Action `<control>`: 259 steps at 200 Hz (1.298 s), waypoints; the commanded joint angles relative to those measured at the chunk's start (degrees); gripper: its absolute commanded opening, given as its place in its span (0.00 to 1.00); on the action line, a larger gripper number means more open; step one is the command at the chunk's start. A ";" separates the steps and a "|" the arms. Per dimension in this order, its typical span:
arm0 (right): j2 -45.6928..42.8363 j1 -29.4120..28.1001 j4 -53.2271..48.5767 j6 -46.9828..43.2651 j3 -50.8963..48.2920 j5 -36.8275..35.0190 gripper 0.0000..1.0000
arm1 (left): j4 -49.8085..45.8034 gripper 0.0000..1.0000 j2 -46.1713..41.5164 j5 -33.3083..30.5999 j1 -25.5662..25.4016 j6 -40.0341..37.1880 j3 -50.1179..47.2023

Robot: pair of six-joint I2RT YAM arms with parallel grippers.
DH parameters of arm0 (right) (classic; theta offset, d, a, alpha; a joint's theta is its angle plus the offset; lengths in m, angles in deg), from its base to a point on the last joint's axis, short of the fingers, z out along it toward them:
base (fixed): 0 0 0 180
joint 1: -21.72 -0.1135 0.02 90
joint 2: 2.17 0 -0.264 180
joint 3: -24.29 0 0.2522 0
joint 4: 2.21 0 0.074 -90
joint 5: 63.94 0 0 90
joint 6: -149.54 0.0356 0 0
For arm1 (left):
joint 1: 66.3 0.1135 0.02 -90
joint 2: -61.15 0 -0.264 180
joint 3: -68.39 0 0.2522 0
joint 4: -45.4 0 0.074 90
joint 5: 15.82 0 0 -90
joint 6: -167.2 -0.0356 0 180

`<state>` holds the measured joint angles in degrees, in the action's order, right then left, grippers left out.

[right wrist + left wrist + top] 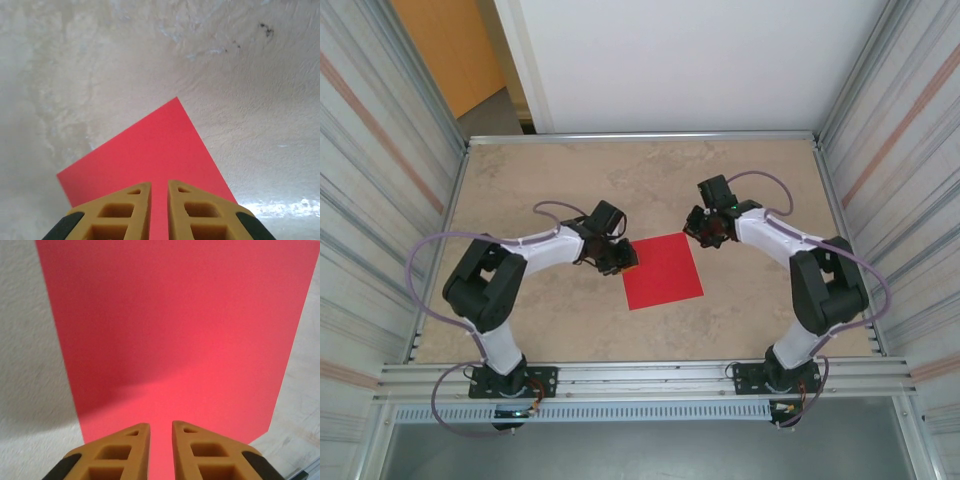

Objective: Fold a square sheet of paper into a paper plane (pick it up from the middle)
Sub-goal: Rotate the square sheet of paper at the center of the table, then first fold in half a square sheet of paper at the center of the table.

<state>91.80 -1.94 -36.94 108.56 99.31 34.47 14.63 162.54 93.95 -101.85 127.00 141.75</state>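
Where it lies, the red sheet (pixel 662 270) is flat.

Square sheet of paper (pixel 175 330): far edge cut by frame top, near edge hidden behind left hand (pixel 161 426).

Right wrist view. At the bottom edge you see the right gripper (pixel 159 186), its two tan fingers drawn close with only a narrow slit between them. Beneath and beyond the tips lies the square sheet of paper (pixel 150 145), bright red and flat on the table (pixel 100 60), one corner pointing away from you. The tabletop is pale and mottled; note the dark specks (pixel 268 30) at upper right and a glare patch at lower right.
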 commanded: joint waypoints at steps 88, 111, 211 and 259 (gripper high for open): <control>9.03 -1.71 -6.98 -16.78 0.75 10.59 0.16 | 2.50 0.14 4.62 2.52 -0.93 2.45 -0.33; 10.57 -1.98 -6.83 -16.42 0.27 9.41 0.16 | 2.88 0.14 4.80 2.60 -1.01 2.75 -1.14; 12.97 -2.44 -1.72 -13.35 -2.39 12.59 0.16 | 8.35 0.15 5.08 1.85 -0.93 3.67 -4.83; 12.31 -2.45 -1.36 -12.80 -2.34 13.50 0.16 | 13.23 0.17 3.38 1.53 -0.40 5.34 -8.07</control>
<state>102.84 -3.82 -37.60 94.70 98.19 47.28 27.09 166.01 96.95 -102.64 130.63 136.94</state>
